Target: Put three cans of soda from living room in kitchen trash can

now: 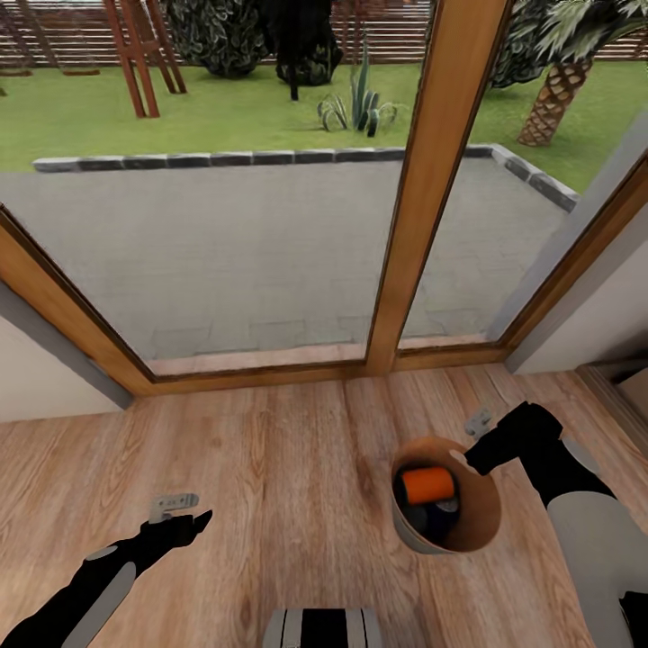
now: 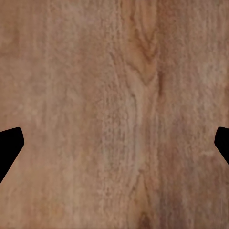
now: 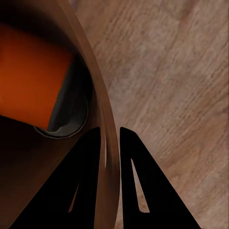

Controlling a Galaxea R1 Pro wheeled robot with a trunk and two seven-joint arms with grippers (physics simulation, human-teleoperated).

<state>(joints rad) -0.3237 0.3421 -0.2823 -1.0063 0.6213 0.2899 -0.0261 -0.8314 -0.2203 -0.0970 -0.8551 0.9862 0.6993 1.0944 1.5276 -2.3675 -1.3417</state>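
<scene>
- Head view: the small round bin with a brown wood-toned inside (image 1: 481,531) hangs from the right gripper (image 1: 480,423), above the light wood plank floor (image 1: 288,468) by the wood-framed glass doors (image 1: 423,180); an orange drink can (image 1: 427,486) lies inside on a darker one.
- Right wrist view: the fingers (image 3: 86,181) pinch the thin smooth rim narrowly.
- Left gripper (image 1: 174,506) is spread wide, empty.
- Keep the bin level in transit; cans may roll.
</scene>
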